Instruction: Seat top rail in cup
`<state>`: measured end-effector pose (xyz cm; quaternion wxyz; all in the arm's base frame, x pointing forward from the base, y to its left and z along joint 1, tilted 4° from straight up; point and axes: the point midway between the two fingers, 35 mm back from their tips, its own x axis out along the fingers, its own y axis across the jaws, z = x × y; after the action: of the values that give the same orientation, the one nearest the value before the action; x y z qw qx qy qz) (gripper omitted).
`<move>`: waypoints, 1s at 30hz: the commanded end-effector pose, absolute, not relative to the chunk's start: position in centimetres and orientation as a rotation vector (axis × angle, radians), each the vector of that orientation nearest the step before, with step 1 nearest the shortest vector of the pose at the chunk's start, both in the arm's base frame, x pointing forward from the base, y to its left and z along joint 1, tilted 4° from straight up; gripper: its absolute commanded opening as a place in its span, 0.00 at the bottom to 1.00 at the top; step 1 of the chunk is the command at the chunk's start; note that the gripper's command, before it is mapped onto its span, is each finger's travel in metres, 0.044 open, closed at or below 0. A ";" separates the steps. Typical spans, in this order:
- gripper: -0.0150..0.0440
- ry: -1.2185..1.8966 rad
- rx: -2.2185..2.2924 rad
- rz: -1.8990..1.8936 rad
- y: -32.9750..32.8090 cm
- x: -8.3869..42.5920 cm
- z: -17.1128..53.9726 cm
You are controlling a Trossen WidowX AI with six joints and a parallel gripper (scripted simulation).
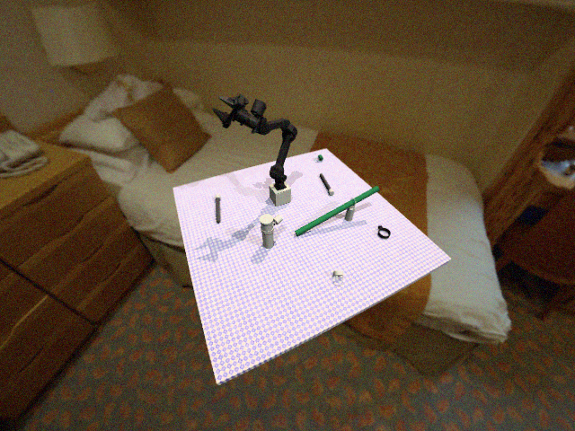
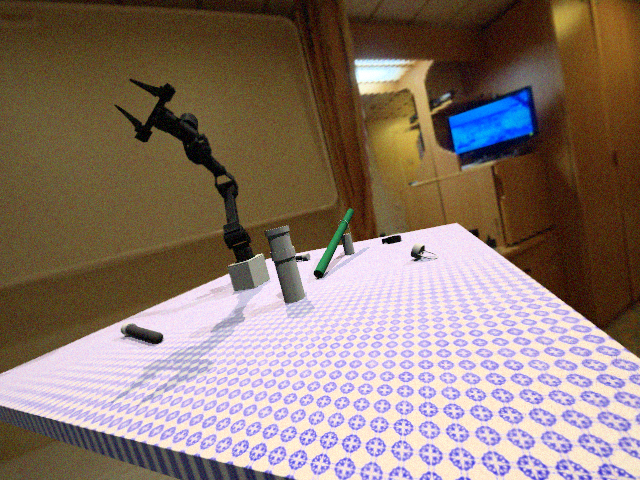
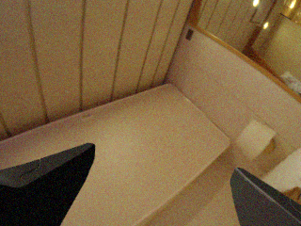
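The green rail (image 1: 324, 217) (image 2: 333, 246) slants through the loop on the small grey post (image 1: 349, 214) (image 2: 348, 244). Its near end is low, close to the table and apart from the big post (image 1: 268, 238) (image 2: 291, 283); its far end is raised. The pale rail-end cup (image 1: 278, 219) (image 2: 303, 257) sticks out from the big post on the rail's side, with no rail in it. The brace band (image 2: 283, 259) sits partway up the post, below the cap (image 1: 266, 218). My gripper (image 1: 216, 103) (image 2: 123, 93) (image 3: 165, 164) is open and empty, high above the table and far from the rail.
A dark rod with a pale end (image 1: 217, 211) (image 2: 142, 333) lies left of the arm base (image 1: 280, 195) (image 2: 249, 272). Another rod (image 1: 325, 183) and a green piece (image 1: 320, 158) lie beyond the rail. A black ring (image 1: 378, 233) and a pale fitting (image 1: 338, 273) (image 2: 417, 251) lie on the table's other side.
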<state>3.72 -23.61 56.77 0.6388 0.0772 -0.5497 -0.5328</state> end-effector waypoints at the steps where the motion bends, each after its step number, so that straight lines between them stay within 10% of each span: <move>1: 0.98 -1.250 0.178 -1.215 -23.7 3.8 56.7; 16: 1.00 -0.485 0.324 -1.010 -25.6 21.5 46.0; 30: 1.00 0.320 0.229 -0.554 -13.8 35.1 30.3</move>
<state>33.03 -17.76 34.42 0.9306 0.1354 0.0614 -0.3345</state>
